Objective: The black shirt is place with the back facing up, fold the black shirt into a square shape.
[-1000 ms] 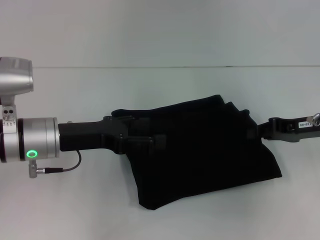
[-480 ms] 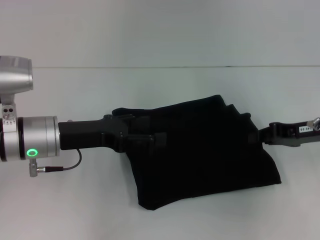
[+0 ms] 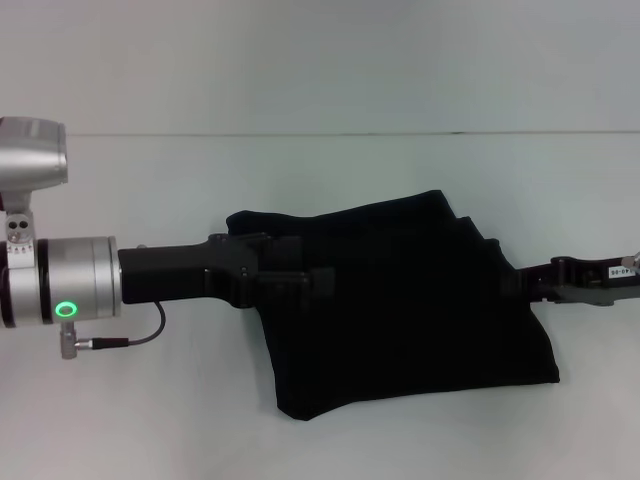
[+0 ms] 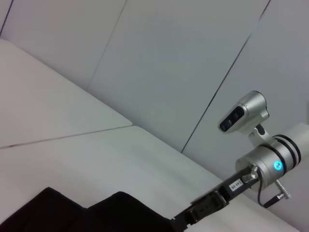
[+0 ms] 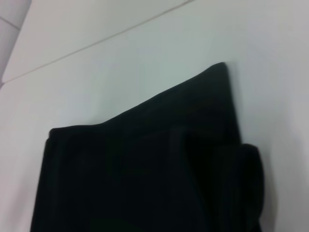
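Bright even overhead light, pale table (image 3: 330, 160) washed out, black shirt (image 3: 400, 310) featureless, right wrist view soft and blurred

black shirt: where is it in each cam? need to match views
Head view: black shirt centre, between left gripper and right gripper.
Left wrist view: bottom edge only.
Right wrist view: fills lower half.
Shared landmark: white table.
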Controlling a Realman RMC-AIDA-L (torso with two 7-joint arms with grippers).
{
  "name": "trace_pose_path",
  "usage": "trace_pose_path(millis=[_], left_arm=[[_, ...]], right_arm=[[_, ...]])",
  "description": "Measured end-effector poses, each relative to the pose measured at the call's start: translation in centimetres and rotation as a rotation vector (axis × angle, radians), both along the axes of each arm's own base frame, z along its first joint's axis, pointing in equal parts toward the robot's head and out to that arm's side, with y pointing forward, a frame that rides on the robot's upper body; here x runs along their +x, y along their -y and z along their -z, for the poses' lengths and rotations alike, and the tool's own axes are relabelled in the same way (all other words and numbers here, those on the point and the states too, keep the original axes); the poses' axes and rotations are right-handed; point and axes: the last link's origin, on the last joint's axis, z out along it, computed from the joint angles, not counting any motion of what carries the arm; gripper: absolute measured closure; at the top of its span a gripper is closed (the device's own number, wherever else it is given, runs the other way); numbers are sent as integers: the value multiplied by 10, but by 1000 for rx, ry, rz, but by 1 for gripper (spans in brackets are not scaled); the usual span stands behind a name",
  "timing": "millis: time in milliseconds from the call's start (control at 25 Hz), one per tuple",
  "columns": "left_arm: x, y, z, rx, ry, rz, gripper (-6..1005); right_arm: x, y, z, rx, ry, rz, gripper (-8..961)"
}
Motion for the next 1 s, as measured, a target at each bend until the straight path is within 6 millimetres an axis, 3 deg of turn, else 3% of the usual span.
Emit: trace_pose_path(millis=[40,160,360,1000], left_arm=[[0,0,0,-1,1,0,100],[0,1,1,-3,2,-2,101],[0,1,2,-7,4,-7,102],[-1,3,3,-14,8,-15,105]], right_arm=[[1,0,0,5,3,4,749],[6,-1,0,21,20,20,542],[7,-3,0,32,29,26,421],[1,-12,-8,56,29,7,429]])
